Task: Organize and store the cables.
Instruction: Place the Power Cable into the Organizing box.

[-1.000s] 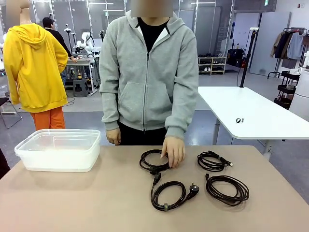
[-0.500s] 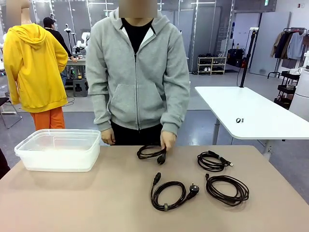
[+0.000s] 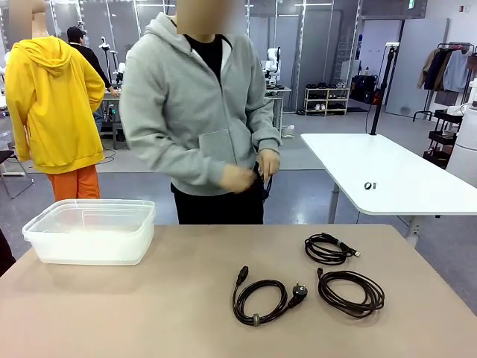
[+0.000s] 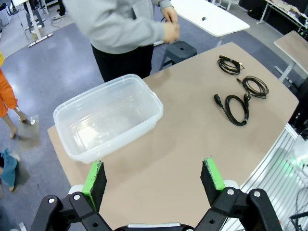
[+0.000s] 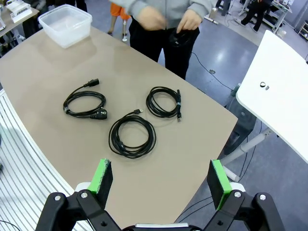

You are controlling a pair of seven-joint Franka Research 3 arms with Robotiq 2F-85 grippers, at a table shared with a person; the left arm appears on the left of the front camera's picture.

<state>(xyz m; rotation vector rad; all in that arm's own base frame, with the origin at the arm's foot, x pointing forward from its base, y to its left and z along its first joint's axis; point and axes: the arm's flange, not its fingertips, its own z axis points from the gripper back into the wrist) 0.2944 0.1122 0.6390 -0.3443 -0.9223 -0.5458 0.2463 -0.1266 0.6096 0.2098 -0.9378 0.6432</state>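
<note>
Three coiled black cables lie on the tan table: one with a chunky plug (image 3: 261, 298), a plain loop (image 3: 350, 292) to its right, and a small coil (image 3: 328, 248) behind them. The person in a grey hoodie holds another cable (image 3: 266, 183) in both hands at waist height, off the table. My left gripper (image 4: 154, 180) hangs open high above the table's left end, near the tub. My right gripper (image 5: 161, 185) hangs open above the table's right end, over the plug cable (image 5: 85, 103), the plain loop (image 5: 132, 136) and the small coil (image 5: 163, 102). Neither holds anything.
A clear plastic tub (image 3: 89, 250) stands empty at the table's far left, also under my left wrist as the tub (image 4: 115, 147). A second white table (image 3: 387, 175) stands behind on the right. The near middle of the table is bare.
The person has lifted the coiled cable off the table's far middle and raised it to waist height, now with both hands on it, and shifted a little to the left. Both grippers are unchanged.
</note>
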